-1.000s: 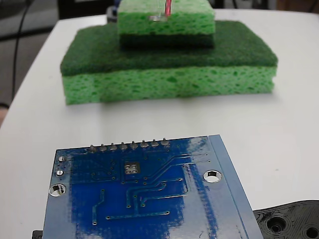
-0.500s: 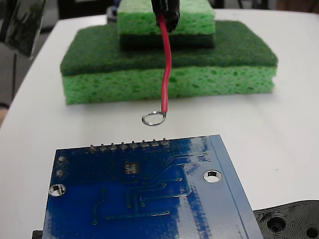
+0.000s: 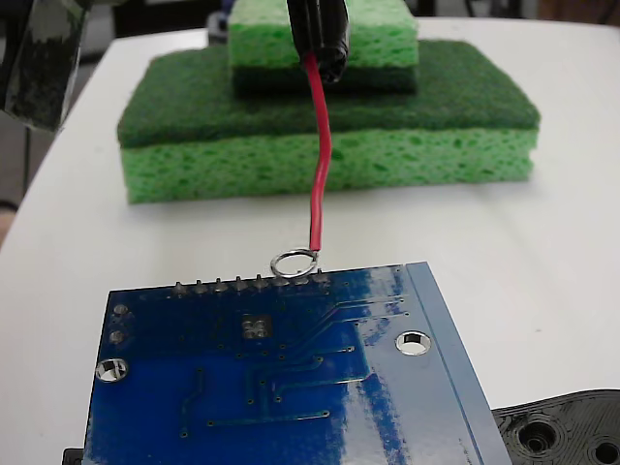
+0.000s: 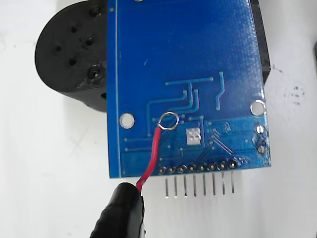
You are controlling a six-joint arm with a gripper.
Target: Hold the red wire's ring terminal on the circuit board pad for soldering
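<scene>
Gripper (image 3: 325, 44) jaws pinch the top of the red wire (image 3: 319, 160), which hangs down toward the circuit board (image 3: 291, 378). Its ring terminal (image 3: 294, 263) hovers at the board's far edge, above the solder points (image 3: 250, 285); contact is unclear.

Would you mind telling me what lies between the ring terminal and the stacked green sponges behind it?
In the fixed view, only bare white table separates the ring terminal from the green sponges; the red wire hangs above that stretch.
</scene>
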